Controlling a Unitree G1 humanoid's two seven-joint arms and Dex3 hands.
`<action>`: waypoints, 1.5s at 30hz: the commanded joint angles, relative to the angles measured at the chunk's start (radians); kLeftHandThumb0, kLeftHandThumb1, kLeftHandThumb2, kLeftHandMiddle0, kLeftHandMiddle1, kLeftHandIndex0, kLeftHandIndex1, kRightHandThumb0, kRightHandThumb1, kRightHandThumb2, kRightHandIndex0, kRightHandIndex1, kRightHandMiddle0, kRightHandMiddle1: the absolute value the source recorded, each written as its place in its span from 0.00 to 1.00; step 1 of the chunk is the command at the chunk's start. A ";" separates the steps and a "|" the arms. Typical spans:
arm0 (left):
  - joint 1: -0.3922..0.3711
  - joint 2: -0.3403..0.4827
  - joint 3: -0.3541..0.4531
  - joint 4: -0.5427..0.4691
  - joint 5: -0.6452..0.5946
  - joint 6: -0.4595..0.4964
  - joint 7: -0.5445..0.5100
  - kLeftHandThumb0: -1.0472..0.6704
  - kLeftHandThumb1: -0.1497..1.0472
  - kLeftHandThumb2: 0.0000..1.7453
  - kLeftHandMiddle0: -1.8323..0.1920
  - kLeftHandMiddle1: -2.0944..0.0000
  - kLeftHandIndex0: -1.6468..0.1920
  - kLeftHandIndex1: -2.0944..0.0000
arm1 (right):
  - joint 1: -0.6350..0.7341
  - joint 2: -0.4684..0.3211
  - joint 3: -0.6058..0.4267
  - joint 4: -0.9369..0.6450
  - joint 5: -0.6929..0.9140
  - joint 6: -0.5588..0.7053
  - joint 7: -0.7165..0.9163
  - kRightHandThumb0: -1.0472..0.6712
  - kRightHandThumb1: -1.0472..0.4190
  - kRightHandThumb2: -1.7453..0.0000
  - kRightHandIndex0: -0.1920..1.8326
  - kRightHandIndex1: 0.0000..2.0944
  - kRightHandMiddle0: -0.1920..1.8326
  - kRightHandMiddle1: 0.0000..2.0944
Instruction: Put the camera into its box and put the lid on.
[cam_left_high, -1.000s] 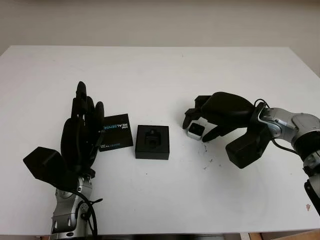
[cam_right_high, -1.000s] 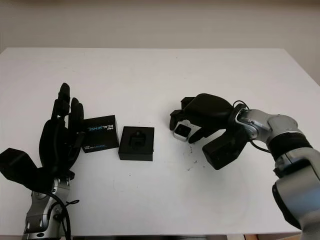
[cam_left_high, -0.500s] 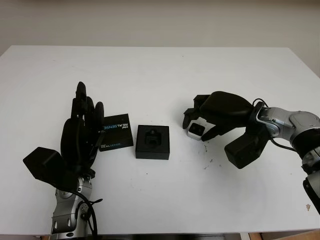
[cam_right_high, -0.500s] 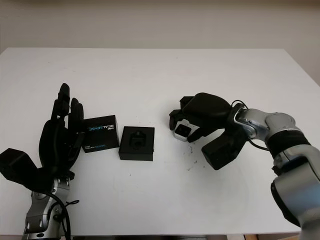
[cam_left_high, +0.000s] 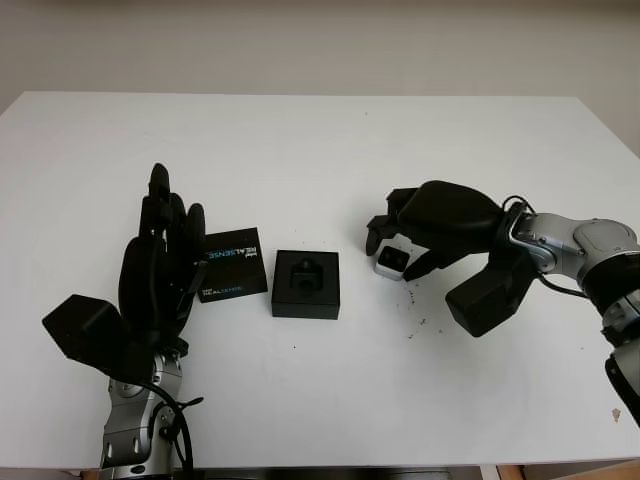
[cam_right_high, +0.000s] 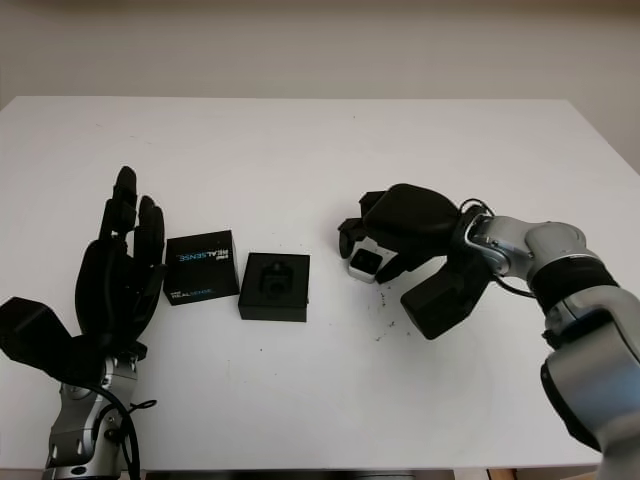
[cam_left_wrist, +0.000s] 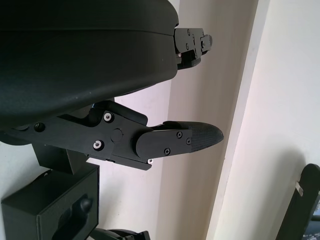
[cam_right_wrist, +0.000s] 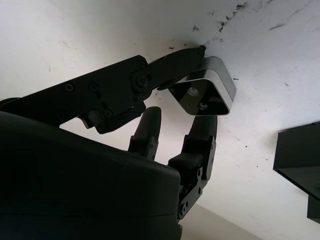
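- Fingers (cam_right_wrist: 150, 130) of my right hand (cam_left_high: 440, 225) are curled around the camera (cam_left_high: 392, 260), one of them pressed against its silver casing; I cannot confirm a firm grip.
- Camera sits on the white desk (cam_left_high: 320, 140), just right of the open black box (cam_left_high: 305, 284), not touching it.
- Box holds a moulded black insert.
- Lid (cam_left_high: 231, 264), printed REALSENSE, lies flat just left of the box.
- My left hand (cam_left_high: 155, 275) is open, raised beside the lid, holding nothing.
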 joint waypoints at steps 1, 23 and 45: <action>0.001 0.013 0.001 -0.018 0.000 -0.005 -0.007 0.31 1.00 0.25 0.94 0.98 0.94 0.97 | -0.004 -0.010 0.020 0.013 -0.019 0.021 0.010 0.36 0.14 0.97 0.26 0.55 0.36 0.42; 0.013 0.007 -0.003 -0.029 0.006 0.000 -0.001 0.31 1.00 0.24 0.93 0.97 0.94 0.97 | 0.031 0.009 -0.050 0.040 0.150 0.011 0.180 0.41 0.09 0.97 0.25 0.42 0.34 0.62; 0.031 0.006 -0.010 -0.035 0.013 0.001 -0.001 0.32 1.00 0.24 0.94 0.98 0.94 0.98 | 0.139 0.029 -0.205 -0.057 0.393 0.116 0.472 0.38 0.04 0.97 0.20 0.42 0.25 0.81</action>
